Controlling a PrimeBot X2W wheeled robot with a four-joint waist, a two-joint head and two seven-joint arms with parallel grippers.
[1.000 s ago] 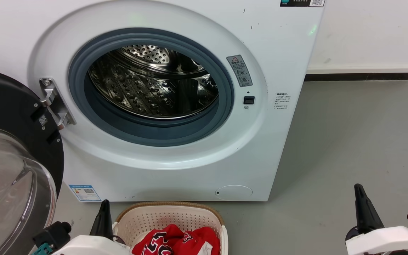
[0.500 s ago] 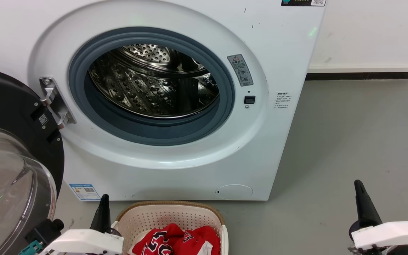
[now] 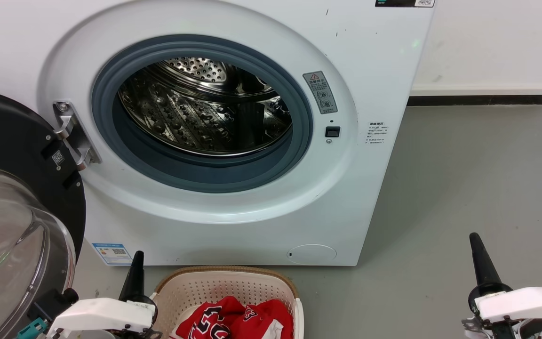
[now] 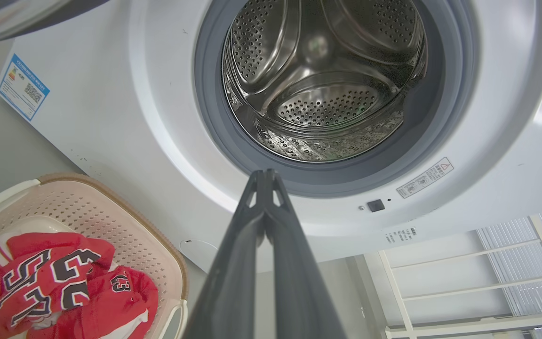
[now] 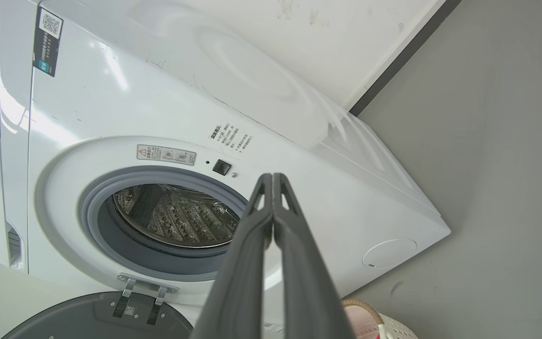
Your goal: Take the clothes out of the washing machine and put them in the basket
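Crumpled red clothes (image 3: 233, 320), black-and-white numbers

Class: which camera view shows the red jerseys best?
The left wrist view: most of the red jerseys lie in frame, numbers readable. The head view cuts them at its bottom edge; the right wrist view catches a corner of the basket.

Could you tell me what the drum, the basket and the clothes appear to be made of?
Washing machine drum: likely polished steel; mirror-like, perforated.
Basket: seemingly matte cream plastic; moulded holes, brown rim.
Clothes: soft red fabric; crumpled folds, printed numbers.
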